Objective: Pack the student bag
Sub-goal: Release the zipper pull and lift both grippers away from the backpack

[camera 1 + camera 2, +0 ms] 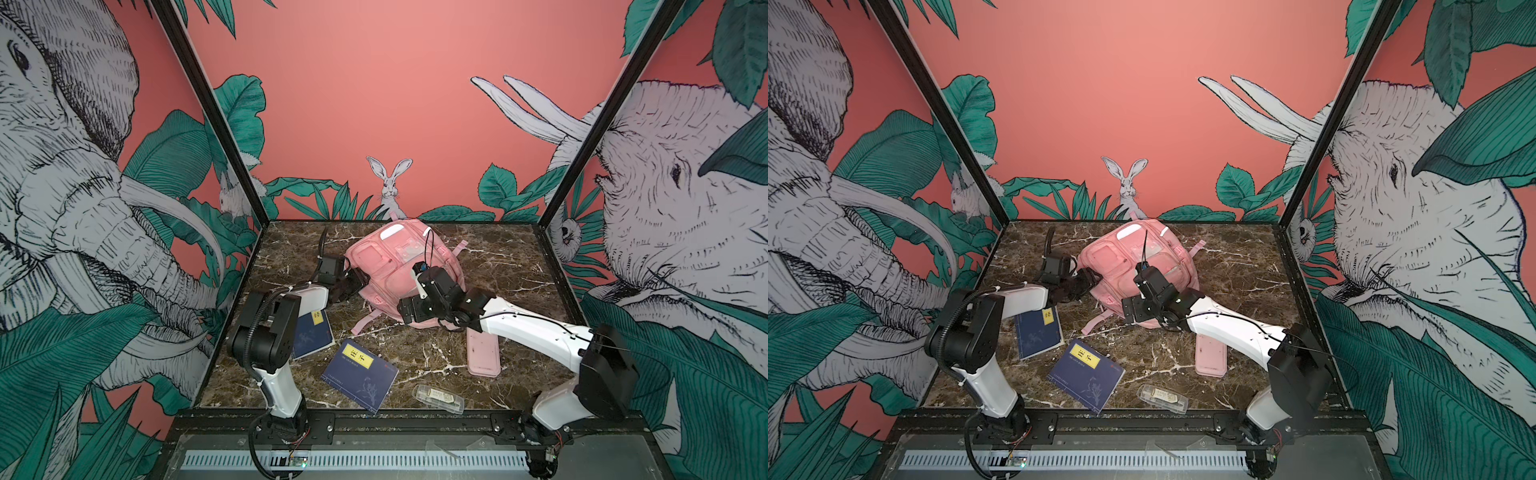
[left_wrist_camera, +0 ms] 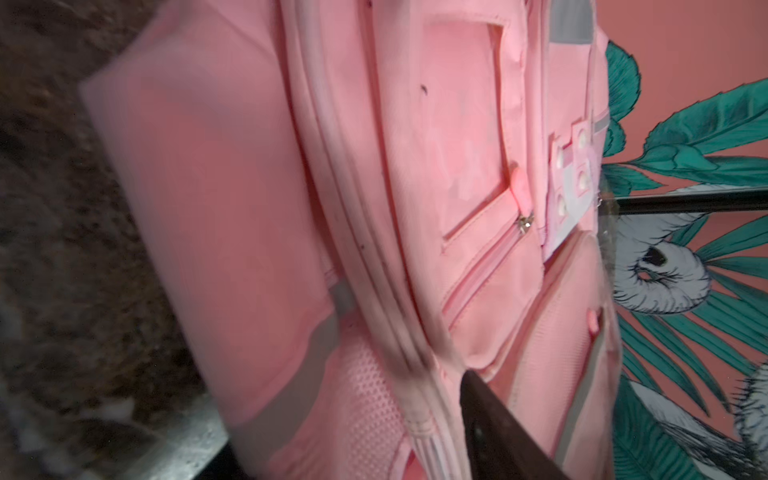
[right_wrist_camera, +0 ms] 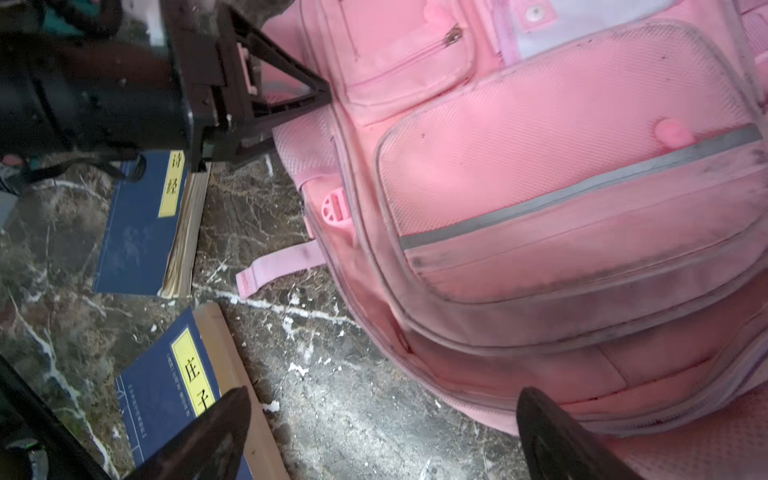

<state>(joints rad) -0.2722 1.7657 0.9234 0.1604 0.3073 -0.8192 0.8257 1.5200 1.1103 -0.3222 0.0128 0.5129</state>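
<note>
**Both grippers are on the student bag, and neither is holding it.**

The student bag [image 1: 386,257] lies front-up toward the back middle of the marble table [image 1: 498,266]. The left gripper [image 1: 357,282] is right at the bag's left side, jaws parted, with pink fabric between them. The right gripper [image 3: 384,399] hovers over the near corner, fingers spread wide and holding nothing. In front lie two blue books [image 1: 359,374] [image 1: 311,334], a pink pencil case [image 1: 483,353] and a clear plastic box [image 1: 438,399], all apart from the bag.
</note>
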